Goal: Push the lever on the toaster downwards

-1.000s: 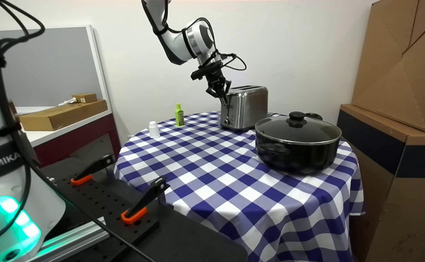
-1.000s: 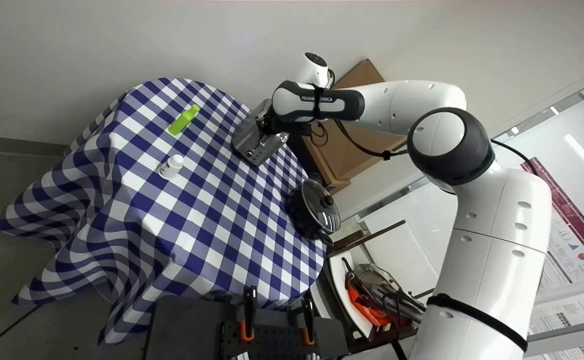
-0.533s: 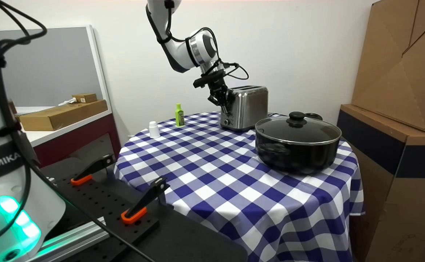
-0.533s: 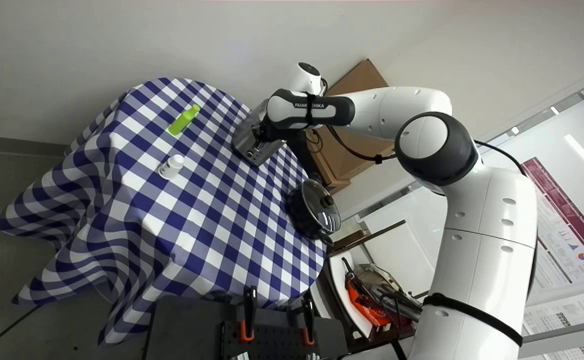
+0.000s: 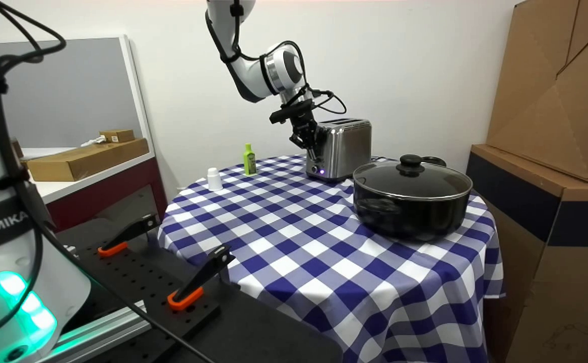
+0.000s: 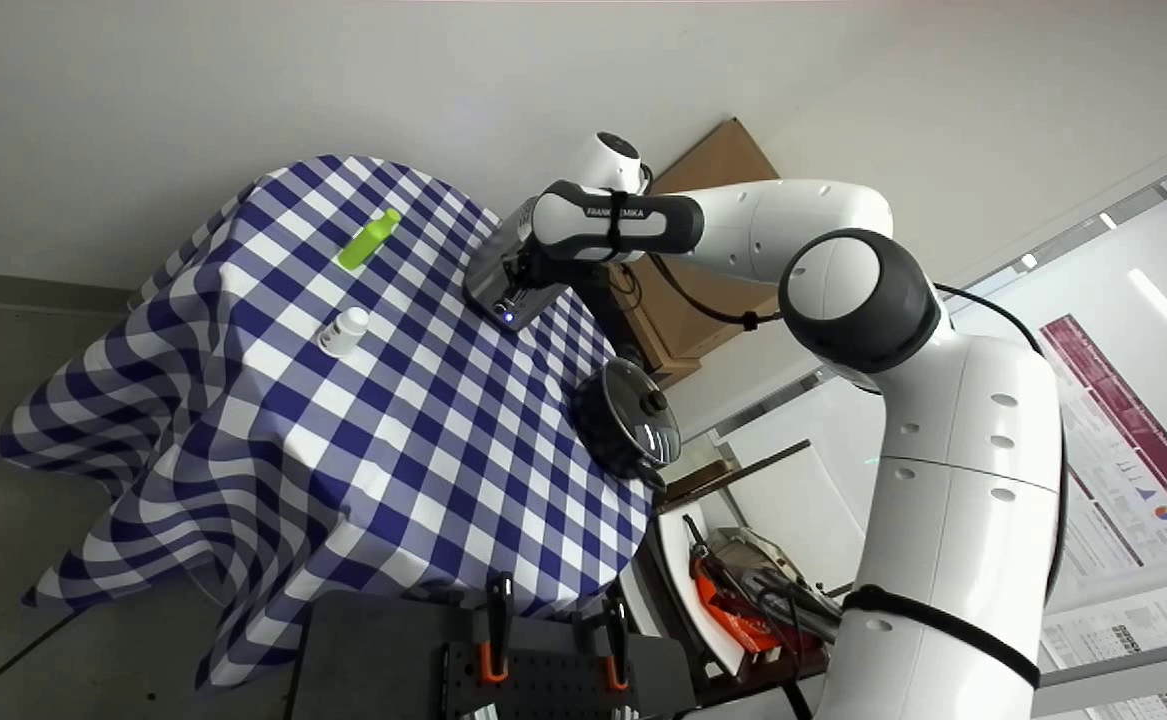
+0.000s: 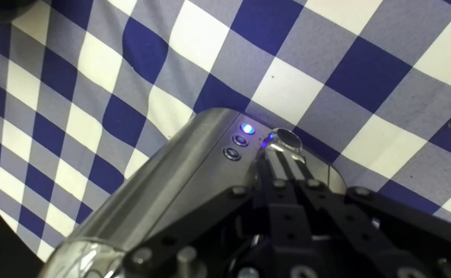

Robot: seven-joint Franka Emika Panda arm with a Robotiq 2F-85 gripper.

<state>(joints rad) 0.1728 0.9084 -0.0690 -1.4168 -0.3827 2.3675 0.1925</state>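
At the control end of the toaster (image 5: 348,151), the gripper (image 7: 286,158), jaws together, sits just by the knob (image 7: 289,138). The lever, presumably there too, is hidden. The toaster's light (image 7: 247,128) glows, so the push looks done; backing away probably remains.

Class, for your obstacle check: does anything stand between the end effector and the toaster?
Nothing visible does. The end effector is right at the toaster, just above its knob. The black pot and green bottle stand apart from both. The lever itself cannot be made out.
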